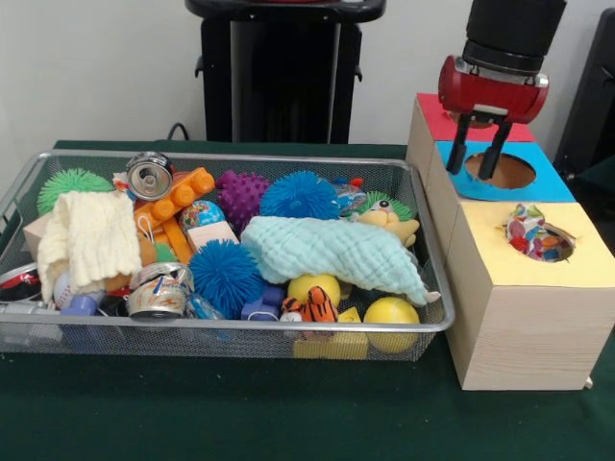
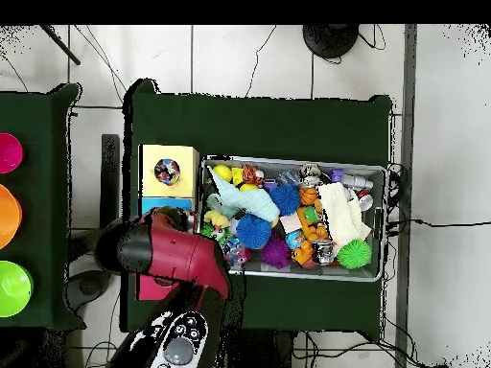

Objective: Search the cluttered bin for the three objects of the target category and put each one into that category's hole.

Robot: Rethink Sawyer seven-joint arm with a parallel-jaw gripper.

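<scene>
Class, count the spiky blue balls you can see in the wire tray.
2. One blue ball lies at the tray's back, beside the purple ball; the other sits near the front. Clutter may hide more.

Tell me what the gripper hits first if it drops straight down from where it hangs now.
Most likely the blue-topped box: the open gripper points down over that box's hole, so its tips might enter the hole or catch the rim. Depth is unclear.
</scene>
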